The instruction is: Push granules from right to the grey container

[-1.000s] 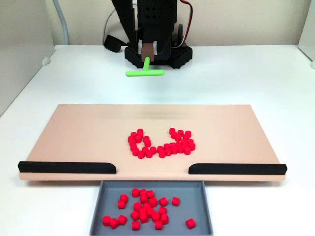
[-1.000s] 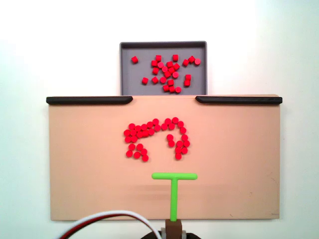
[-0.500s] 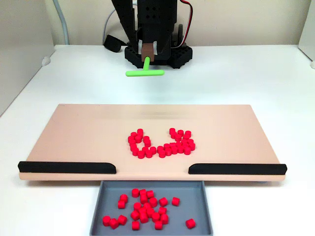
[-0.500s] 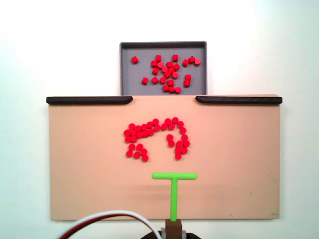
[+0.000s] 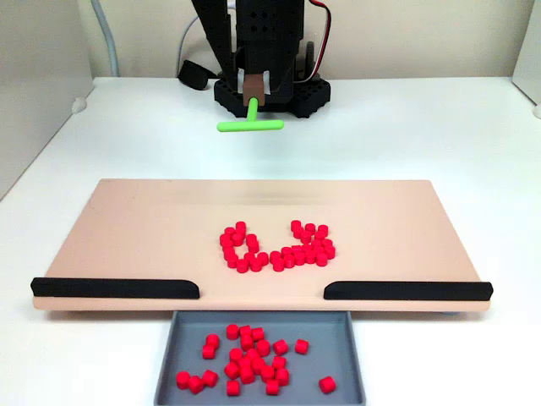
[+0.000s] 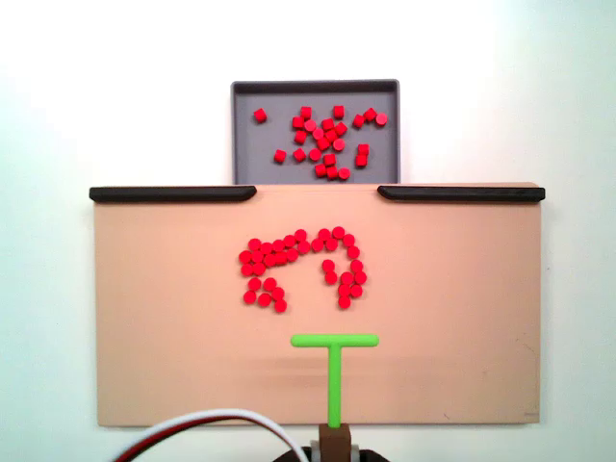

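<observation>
1. The gripper [image 5: 253, 96] holds a green T-shaped pusher [image 5: 249, 125] by its stem, through a brown block; the fingers themselves are too dark and crowded to make out in a fixed view, and in another fixed view the gripper [image 6: 335, 445] is cut off by the bottom edge of the picture.
2. The pusher [image 6: 335, 357] hangs over the board [image 6: 173, 318] near the edge closest to the arm, its crossbar well apart from the granules; whether it touches the board cannot be told.
3. One group of granules [image 6: 301, 266] lies in an arch shape around the middle of the board, short of the gap between the two black strips [image 6: 173, 193].
4. A second group of granules [image 6: 325, 142] lies in the tray [image 6: 252, 154], loosely scattered, mostly toward its middle.
5. The tray [image 5: 186, 338] sits against the board's [image 5: 127, 228] strip edge, below the gap; its near edge is cut off by the picture's bottom.
6. A white and red cable [image 6: 207, 423] curves in at the bottom, its ends out of frame.
</observation>
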